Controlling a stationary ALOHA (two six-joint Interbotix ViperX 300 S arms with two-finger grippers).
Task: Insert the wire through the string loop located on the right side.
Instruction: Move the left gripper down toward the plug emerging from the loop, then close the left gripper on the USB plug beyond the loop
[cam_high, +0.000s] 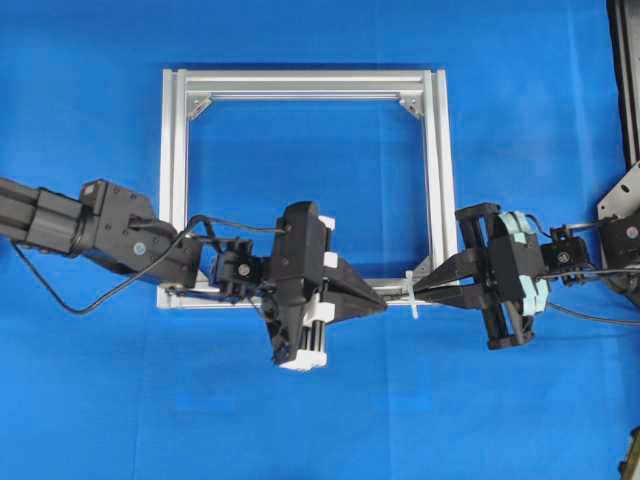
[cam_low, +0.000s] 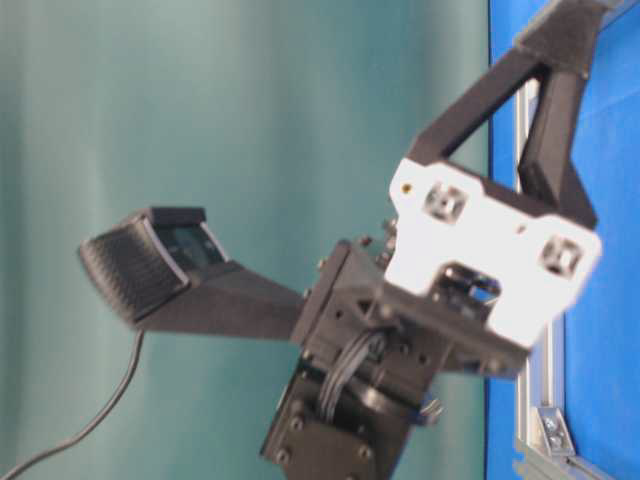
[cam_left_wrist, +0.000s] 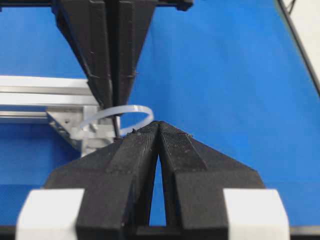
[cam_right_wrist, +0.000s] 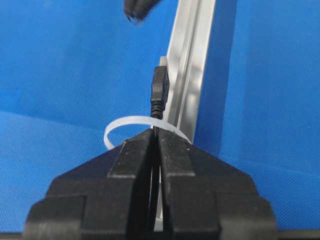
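Wire, thin and black, ending in a small black plug with a silver tip (cam_right_wrist: 159, 90), stands pinched in the right gripper (cam_right_wrist: 155, 132), whose black jaws are pressed together on the cable just behind the plug. In the right wrist view the plug pokes out past the thin white string loop (cam_right_wrist: 142, 122), which arcs across the fingertips beside the silver aluminium frame bar (cam_right_wrist: 192, 65). The plug appears to have gone through the loop from this side, though the overlap with the jaws makes that hard to confirm.

The left gripper (cam_left_wrist: 159, 125) has its black jaws closed together, and no cable is visible between them. In the left wrist view its tips sit just beside the loop, facing the right gripper head-on. From above, both grippers meet at the loop on the frame's lower right corner, over the blue table surface (cam_high: 320, 420).

Risks, as a judgement: the wire is flexible, so if the right gripper lets go before the left one has hold of the plug, the cable could slip back out of the loop. The closed left jaws could also nudge the plug or bend the loop aside. The loop looks flimsy and could deform under pushing.

No containers are in view, so nothing is held in any
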